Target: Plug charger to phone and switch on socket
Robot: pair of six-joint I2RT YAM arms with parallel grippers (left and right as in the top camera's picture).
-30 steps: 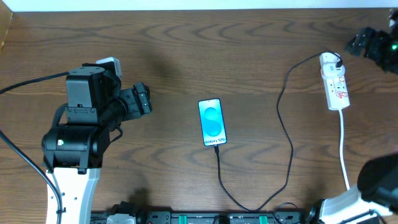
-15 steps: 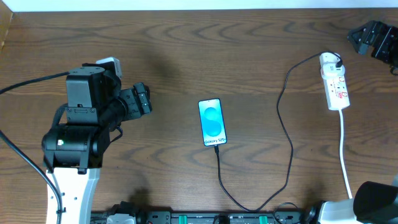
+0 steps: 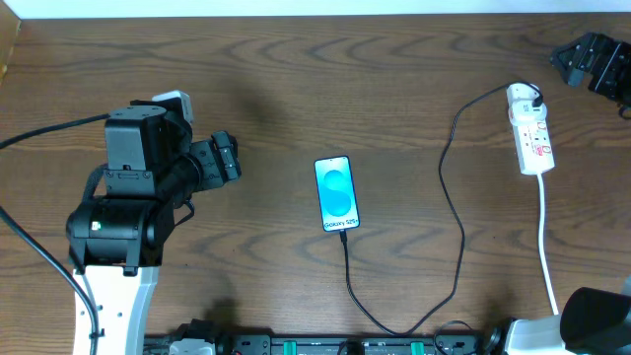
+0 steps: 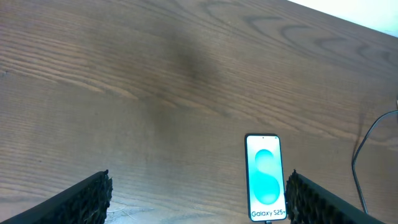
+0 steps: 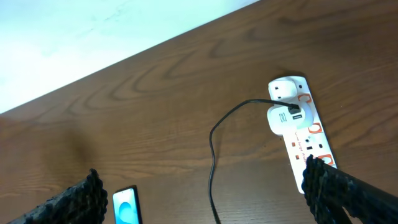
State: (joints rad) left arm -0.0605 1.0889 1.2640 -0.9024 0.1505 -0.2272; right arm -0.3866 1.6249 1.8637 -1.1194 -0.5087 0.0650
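Over the last second the right arm has drawn back. Its dark body was large at 5 o'clock of the table (image 3: 256, 69) one second ago, and now a large part still shows there, a little lower. The right gripper (image 3: 580, 61) has gone a little further toward 2 o'clock, away from the socket (image 3: 530, 133). Its fingers stand wide apart and hold nothing. The left gripper (image 4: 198, 186) has not moved. It is also spread wide and empty, at 9 o'clock of the phone (image 3: 336, 193) and well apart from it.

The phone lies in the middle of the table with its screen lit. The charger (image 3: 456, 222) runs from the socket in a long curve to the phone's 6 o'clock end, and its plug tip (image 3: 343, 233) touches that end. So I judge the plugging done, and the retreat suggests that the switching may be done too.

Most of the right arm is cut off. The red switch marks (image 5: 314, 129) are too small to tell on from off. Whether the tip sits fully inside is also unclear.
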